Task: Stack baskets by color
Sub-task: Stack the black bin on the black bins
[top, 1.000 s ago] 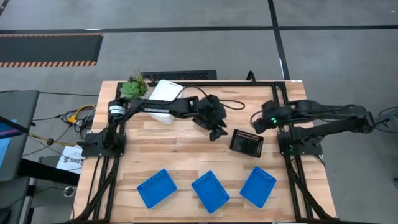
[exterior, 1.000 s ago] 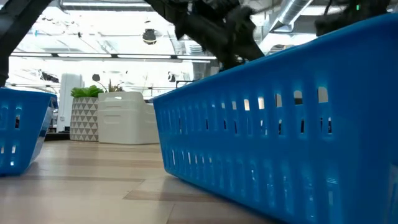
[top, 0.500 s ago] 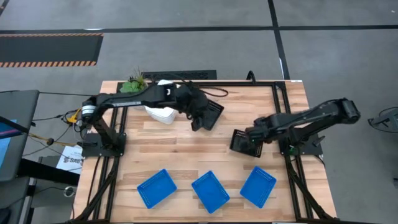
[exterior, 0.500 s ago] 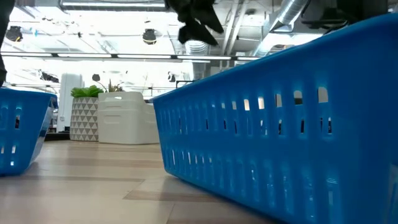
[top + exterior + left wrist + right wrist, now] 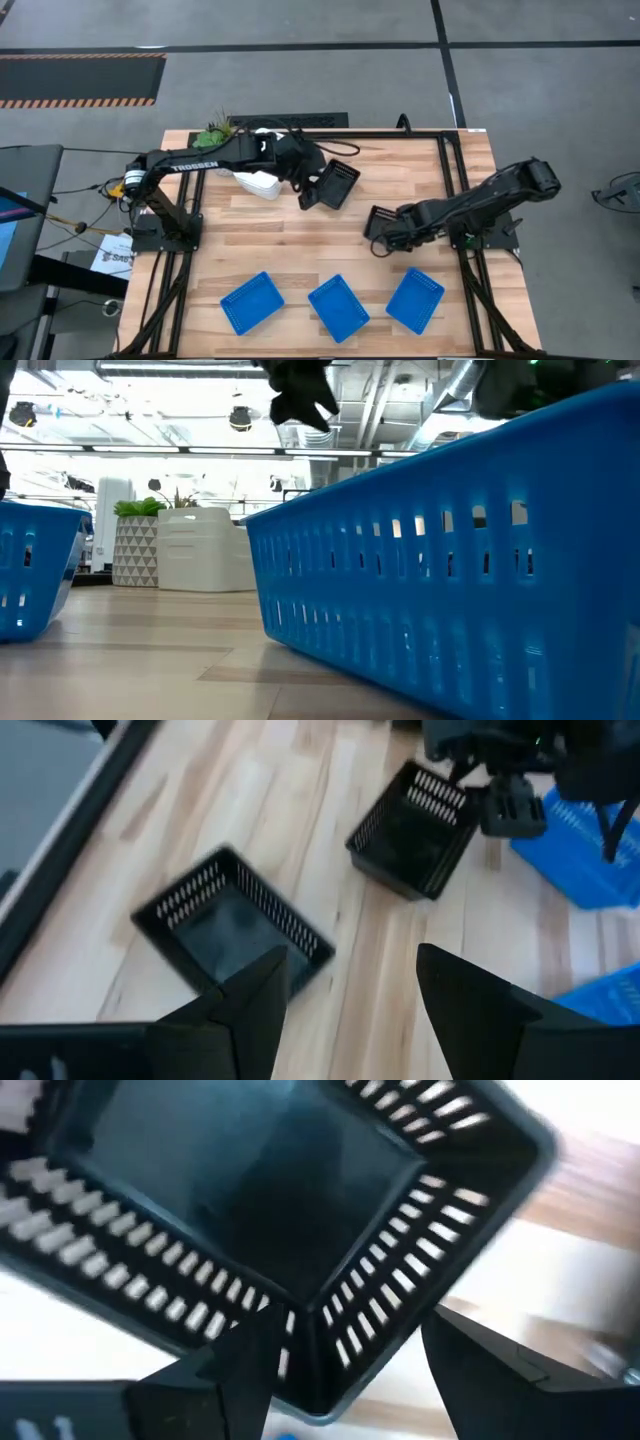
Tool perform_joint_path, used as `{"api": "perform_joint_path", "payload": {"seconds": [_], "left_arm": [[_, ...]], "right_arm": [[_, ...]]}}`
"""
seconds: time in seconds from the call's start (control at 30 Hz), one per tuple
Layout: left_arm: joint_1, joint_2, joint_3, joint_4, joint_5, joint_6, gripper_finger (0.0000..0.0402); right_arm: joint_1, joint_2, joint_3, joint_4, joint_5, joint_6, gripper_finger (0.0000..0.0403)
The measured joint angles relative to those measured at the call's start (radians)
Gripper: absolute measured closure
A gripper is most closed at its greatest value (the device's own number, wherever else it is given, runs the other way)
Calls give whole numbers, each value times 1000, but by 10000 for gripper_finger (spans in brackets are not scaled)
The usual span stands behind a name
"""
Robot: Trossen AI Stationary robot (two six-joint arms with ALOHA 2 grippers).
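Two black mesh baskets stand on their bases on the wood table. One (image 5: 340, 183) (image 5: 230, 925) lies just beyond my left gripper (image 5: 307, 198) (image 5: 345, 965), which hangs open above it and slants down. The other (image 5: 415, 815) (image 5: 250, 1200) sits right of centre under my right gripper (image 5: 388, 236) (image 5: 345, 1325). That gripper is open and points straight down, its fingers on either side of the basket's wall near a corner. Three blue baskets (image 5: 251, 301) (image 5: 338, 307) (image 5: 415, 299) stand in a row along the near edge. A white basket (image 5: 262, 181) is at the far left.
A small green potted plant (image 5: 215, 135) stands at the far left corner beside the white basket. A black frame rail (image 5: 400, 133) runs along the table's far edge and its sides. Bare wood lies between the black baskets and the blue row.
My left gripper has risen and drawn back toward the table's far left, baring the black basket beneath it. My right gripper has moved toward the table's near edge, turned to point down and sunk over the other black basket.
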Motion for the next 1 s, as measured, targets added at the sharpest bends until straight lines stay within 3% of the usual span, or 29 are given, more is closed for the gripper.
{"api": "perform_joint_path", "payload": {"seconds": [0.3,0.37,0.57,0.77,1.0], "left_arm": [[0,-5,0,-66,0,-12,194],[0,-5,0,-67,0,-11,194],[-1,-5,-7,-60,1,6,194],[-36,0,-112,-17,97,106,194],[-53,2,-362,284,134,146,194]], "right_arm": [[-82,101,30,517,-44,-418,138],[-90,106,56,556,-70,-524,138],[-108,80,116,387,-25,-613,138],[-99,-58,121,203,83,-511,138],[-49,-218,121,93,181,-437,138]]}}
